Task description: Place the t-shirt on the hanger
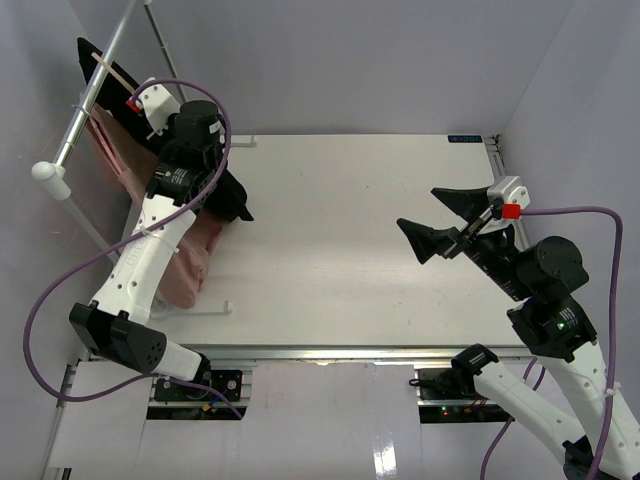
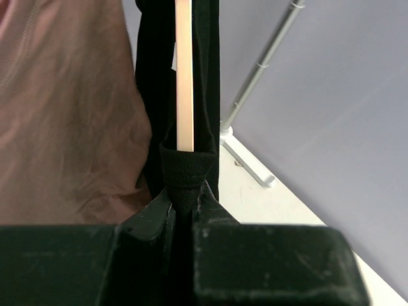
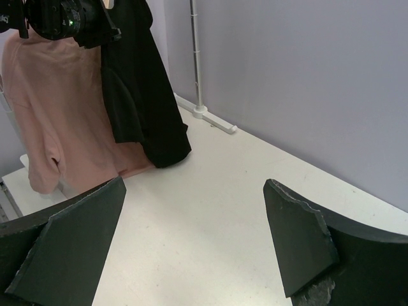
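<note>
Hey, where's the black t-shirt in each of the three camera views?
Top external: black t-shirt, upper left.
Left wrist: centre, wrapped around the hanger.
Right wrist: upper left, hanging.
Shared landmark: the pink garment beside it.

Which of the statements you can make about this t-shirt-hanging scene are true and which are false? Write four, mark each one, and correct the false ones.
1. The right gripper has its jaws wide open and holds nothing. True.
2. The black t-shirt lies spread flat in the middle of the table. False: it hangs draped at the left, up by the left gripper.
3. The left gripper's jaws are closed on black fabric at the wooden hanger. True.
4. The pink garment is in the right gripper. False: it hangs at the left by the metal rail, far from that gripper.
</note>
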